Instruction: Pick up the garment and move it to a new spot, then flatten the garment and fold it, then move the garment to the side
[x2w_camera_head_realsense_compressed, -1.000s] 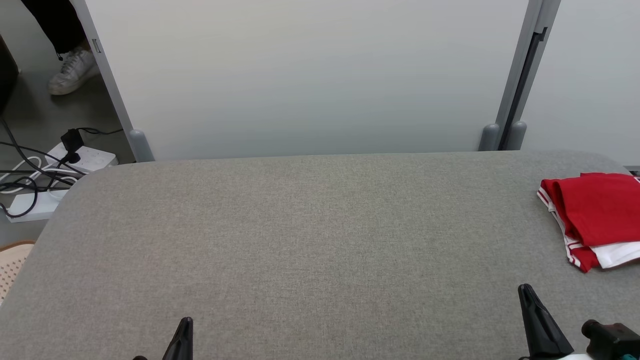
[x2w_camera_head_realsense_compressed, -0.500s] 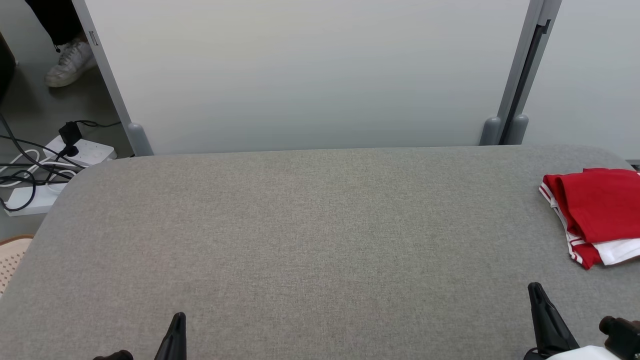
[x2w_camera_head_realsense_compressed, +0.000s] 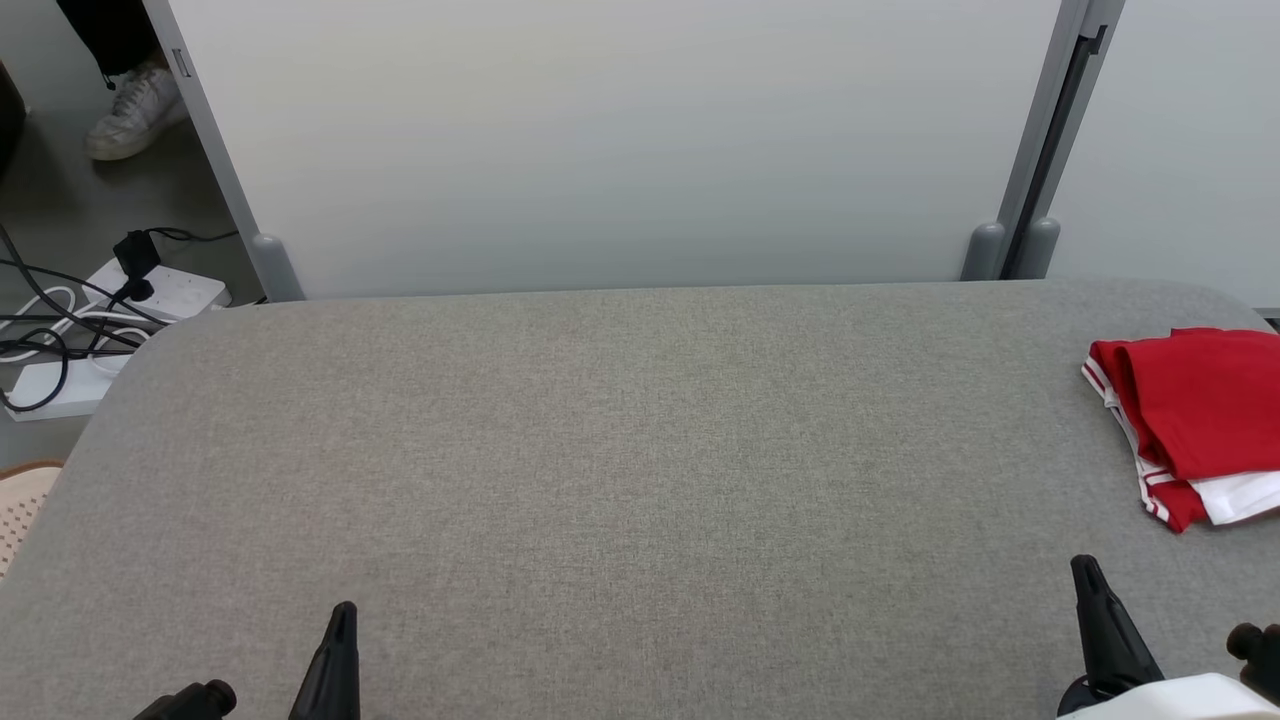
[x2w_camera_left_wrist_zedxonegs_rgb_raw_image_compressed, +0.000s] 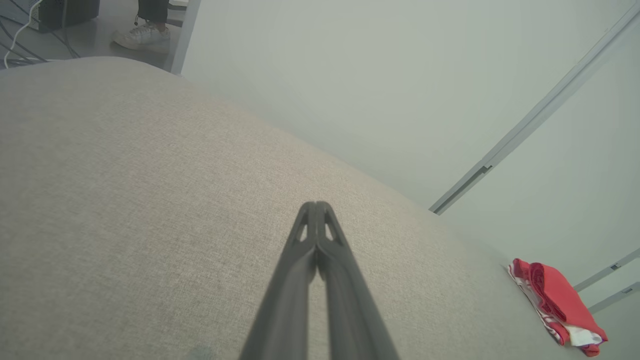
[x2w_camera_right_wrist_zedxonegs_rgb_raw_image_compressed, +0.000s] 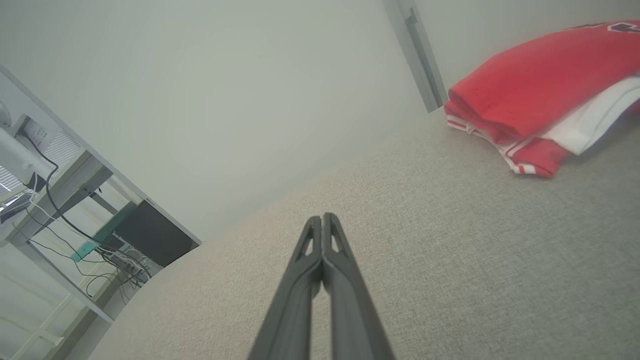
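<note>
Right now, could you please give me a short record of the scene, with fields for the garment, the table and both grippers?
garment: red and white, folded, at the table's right side
table: grey fabric top
left gripper: shut, holding nothing, near left
right gripper: shut, holding nothing, apart from the garment
floor at left: power strip with cables; a person's white shoe

Power strip (x2w_camera_head_realsense_compressed: 172, 293), white shoe (x2w_camera_head_realsense_compressed: 128, 115)
</note>
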